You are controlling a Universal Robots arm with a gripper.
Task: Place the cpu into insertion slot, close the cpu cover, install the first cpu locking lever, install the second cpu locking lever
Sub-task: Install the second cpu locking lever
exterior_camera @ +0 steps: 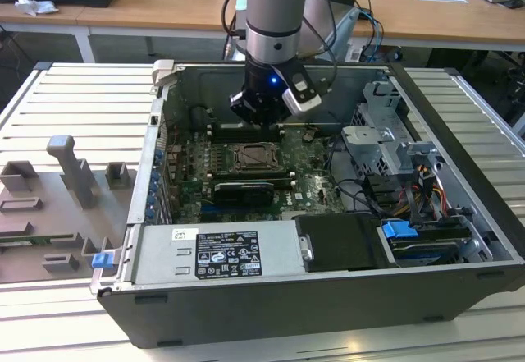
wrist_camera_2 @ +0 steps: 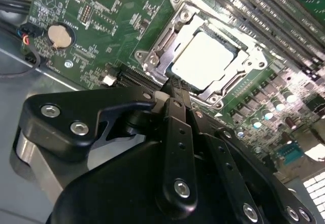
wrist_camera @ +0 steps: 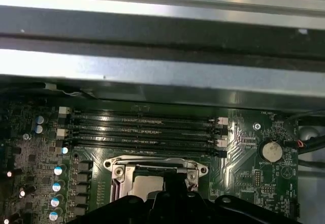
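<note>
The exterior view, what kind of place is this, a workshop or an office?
Probably a robotics lab or test bench: an opened computer case lies on a slatted metal table, a robot arm reaches into it, and cluttered wooden desks stand behind.

A pale silver-beige square cpu [wrist_camera_2: 204, 56] sat in a silver-rimmed insertion slot [wrist_camera_2: 152, 56] on a green motherboard [wrist_camera_2: 96, 26] speckled with tiny white markings. Long black memory slots [wrist_camera: 142, 130] ran in parallel stripes. The matte black metal gripper [wrist_camera_2: 175, 89] carried silver screws. A dark grey computer case [exterior_camera: 328, 292] held bright blue clips [exterior_camera: 399, 231].
</note>
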